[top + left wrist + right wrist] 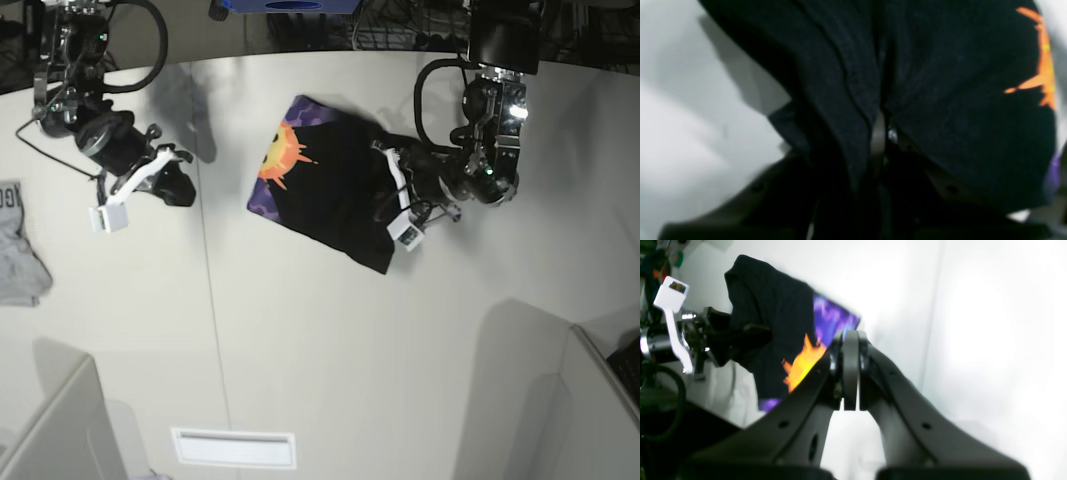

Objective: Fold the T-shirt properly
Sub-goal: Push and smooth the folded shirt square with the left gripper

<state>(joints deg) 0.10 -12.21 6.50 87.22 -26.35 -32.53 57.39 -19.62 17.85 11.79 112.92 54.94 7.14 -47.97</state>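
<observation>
Left end effector (385, 196) pinching T-shirt (330, 185), right end effector (850, 340) pressed together, grey garment (18, 245) apart

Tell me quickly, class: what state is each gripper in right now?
Left gripper: shut on the T-shirt, black cloth pinched between its jaws.
Right gripper: shut, holding nothing, away from the T-shirt.

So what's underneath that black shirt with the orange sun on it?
The large black cloth T-shirt lies on the white table. At its edge, the left end effector is shut on the fabric. Whatever lies beneath the rest is covered.
</observation>
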